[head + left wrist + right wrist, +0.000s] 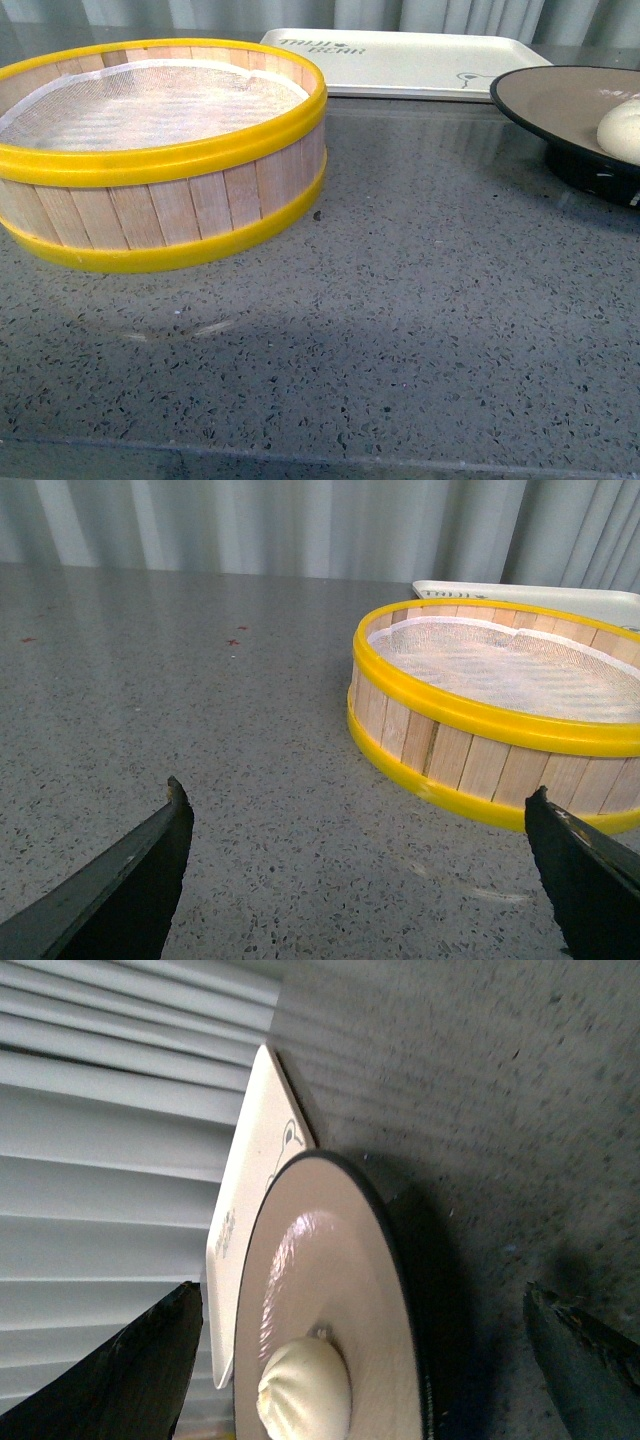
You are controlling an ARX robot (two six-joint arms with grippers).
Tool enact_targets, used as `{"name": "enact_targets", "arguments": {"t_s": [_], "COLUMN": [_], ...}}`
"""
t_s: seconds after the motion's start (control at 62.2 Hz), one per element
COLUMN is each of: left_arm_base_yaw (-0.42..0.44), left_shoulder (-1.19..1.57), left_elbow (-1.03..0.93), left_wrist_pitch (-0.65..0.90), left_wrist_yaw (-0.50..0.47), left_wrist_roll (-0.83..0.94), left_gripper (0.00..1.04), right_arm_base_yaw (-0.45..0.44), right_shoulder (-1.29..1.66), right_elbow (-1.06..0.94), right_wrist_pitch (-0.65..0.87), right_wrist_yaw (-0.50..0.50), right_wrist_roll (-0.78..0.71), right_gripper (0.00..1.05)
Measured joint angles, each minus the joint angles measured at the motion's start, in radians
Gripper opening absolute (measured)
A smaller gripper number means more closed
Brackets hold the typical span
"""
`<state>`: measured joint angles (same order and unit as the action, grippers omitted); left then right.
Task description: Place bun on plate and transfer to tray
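Front view: tray [420,65] lettering [322,45] illegible

A white bun [622,130] is sitting on the brown plate [550,100] at the right edge, partly cut off. The white tray [400,65] is lying just behind the plate. A round wooden basket [160,215] with yellow rings is standing on the left of the grey speckled surface [400,330], with a white cloth [150,105] lying inside.
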<state>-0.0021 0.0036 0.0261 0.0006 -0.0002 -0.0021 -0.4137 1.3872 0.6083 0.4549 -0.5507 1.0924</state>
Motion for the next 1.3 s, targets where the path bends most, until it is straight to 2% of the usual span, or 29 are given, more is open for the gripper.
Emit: {"name": "enact_targets", "arguments": {"t_s": [0.29,0.499,0.579,0.74,0.82,1.062,1.303], "left_arm_base_yaw": [0.000,0.000,0.000,0.000,0.000,0.000,0.000], "left_shoulder": [0.000,0.000,0.000,0.000,0.000,0.000,0.000], "left_elbow": [0.000,0.000,0.000,0.000,0.000,0.000,0.000], "left_wrist_pitch": [0.000,0.000,0.000,0.000,0.000,0.000,0.000], "left_wrist_yaw": [0.000,0.000,0.000,0.000,0.000,0.000,0.000], "left_wrist_roll": [0.000,0.000,0.000,0.000,0.000,0.000,0.000], "left_gripper": [0.98,0.98,0.98,0.98,0.98,0.98,0.98], "right_arm_base_yaw": [0.088,0.105,0.103,0.098,0.096,0.096,0.105], "right_shoulder": [0.033,0.063,0.072,0.084,0.088,0.091,0.082], "right_elbow": [-0.017,-0.025,-0.023,-0.013,-0.008,-0.005,-0.010], "right_wrist_pitch": [0.053,0.077,0.077,0.075,0.073,0.074,0.079], "right_wrist_yaw": [0.002,-0.008,-0.013,-0.020,-0.024,-0.039,-0.045], "right_wrist_roll": [0.087,0.103,0.100,0.090,0.089,0.077,0.064], "right_gripper": [0.96,0.95,0.80,0.57,0.41,0.06,0.03]}}
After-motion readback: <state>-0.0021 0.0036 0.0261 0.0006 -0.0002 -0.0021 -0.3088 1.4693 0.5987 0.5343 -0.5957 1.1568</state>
